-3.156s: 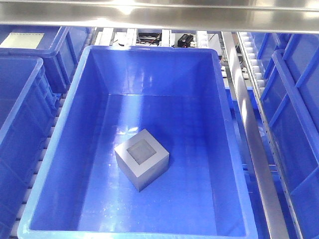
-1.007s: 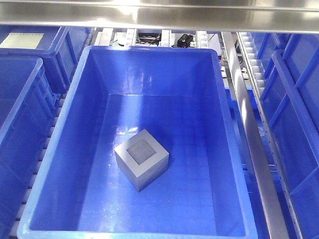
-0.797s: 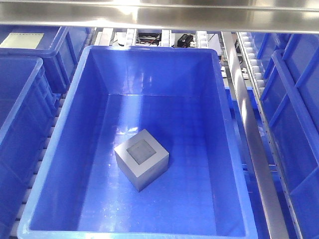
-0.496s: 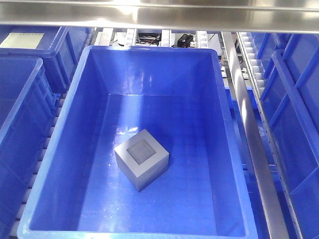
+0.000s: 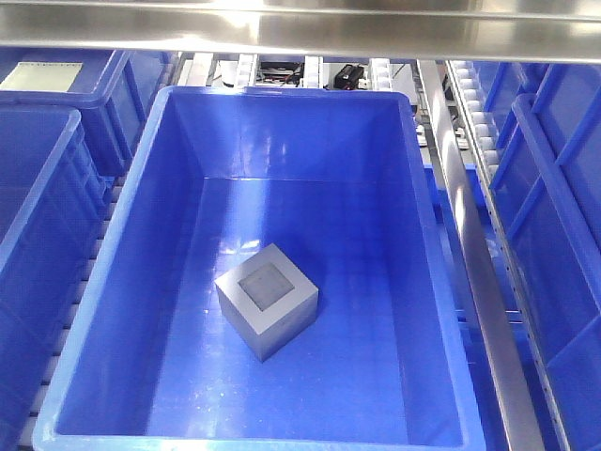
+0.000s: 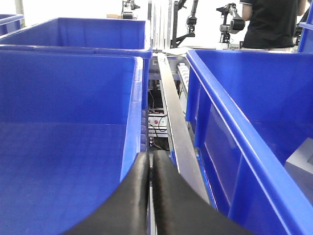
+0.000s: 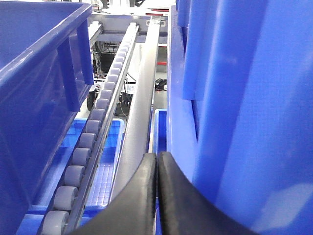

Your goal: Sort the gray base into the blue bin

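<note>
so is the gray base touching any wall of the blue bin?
Apart. The front-facing view shows the gray base on the floor of the blue bin, with bare blue floor all around it.

Bright, even overhead light fills the front view, laying pale streaks of glare down the inner walls of the blue bin point(image 5: 160, 282) and a white sheen along the steel rail point(image 5: 300, 28) above. The gray base point(image 5: 268, 301) casts only a short, soft shadow. In the left wrist view the background beyond the crates is blown out to white, while the near black gripper point(image 6: 150, 196) is soft and out of focus. The right gripper point(image 7: 157, 196) is likewise blurred.
</note>
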